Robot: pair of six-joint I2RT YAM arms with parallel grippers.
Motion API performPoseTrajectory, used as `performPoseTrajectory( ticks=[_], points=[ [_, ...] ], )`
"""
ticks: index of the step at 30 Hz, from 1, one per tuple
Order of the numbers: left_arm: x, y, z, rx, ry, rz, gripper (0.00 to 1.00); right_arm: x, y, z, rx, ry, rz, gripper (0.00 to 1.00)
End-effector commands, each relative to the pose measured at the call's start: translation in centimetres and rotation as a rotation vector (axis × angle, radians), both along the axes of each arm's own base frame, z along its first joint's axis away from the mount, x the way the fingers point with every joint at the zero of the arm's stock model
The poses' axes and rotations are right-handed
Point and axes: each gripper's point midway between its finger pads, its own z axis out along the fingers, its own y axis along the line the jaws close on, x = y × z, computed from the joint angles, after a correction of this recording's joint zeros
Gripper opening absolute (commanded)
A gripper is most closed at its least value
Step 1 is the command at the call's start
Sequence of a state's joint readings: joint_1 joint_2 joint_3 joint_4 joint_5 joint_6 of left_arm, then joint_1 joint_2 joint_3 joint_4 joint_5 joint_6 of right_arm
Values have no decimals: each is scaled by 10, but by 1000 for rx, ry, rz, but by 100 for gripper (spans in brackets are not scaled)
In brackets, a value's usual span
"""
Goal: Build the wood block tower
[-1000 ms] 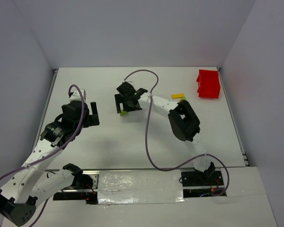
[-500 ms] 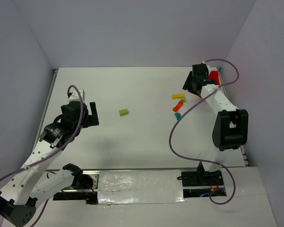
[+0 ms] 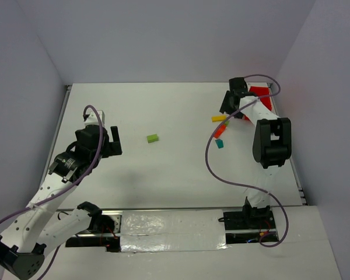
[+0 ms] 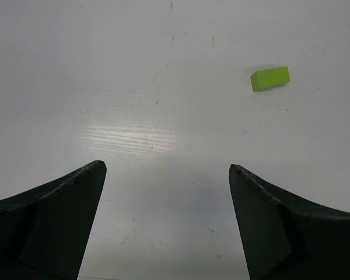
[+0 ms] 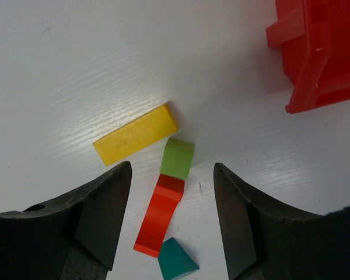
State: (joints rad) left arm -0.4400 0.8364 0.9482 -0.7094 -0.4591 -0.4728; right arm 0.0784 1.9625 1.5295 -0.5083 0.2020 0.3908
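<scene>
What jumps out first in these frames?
The red bin in the far right corner is the loudest colour. Beside it the right gripper hangs open over a loose cluster: yellow bar, green cube, red piece and teal wedge, all lying flat, not stacked. A lone green block sits mid-table, ahead of the open left gripper.
</scene>
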Motion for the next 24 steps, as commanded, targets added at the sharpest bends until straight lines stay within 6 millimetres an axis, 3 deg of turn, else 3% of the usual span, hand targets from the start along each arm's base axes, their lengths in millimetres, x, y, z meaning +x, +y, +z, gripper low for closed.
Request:
performPoseTrajectory(
  ticks=[1,15,21,24],
  points=[
    [5,0,6,1,-28,-2,99,6,-1,-6,-12,24,7,65],
    [6,0,4,4,-23,-1,100,-1,1,-43,9,93,13,58],
    [6,-1,4,4,-19,-3,99,0,4,-46,29,96,23,57],
    [6,0,4,4,-21,-1,99,2,5,-45,33,95,26,51]
  ],
)
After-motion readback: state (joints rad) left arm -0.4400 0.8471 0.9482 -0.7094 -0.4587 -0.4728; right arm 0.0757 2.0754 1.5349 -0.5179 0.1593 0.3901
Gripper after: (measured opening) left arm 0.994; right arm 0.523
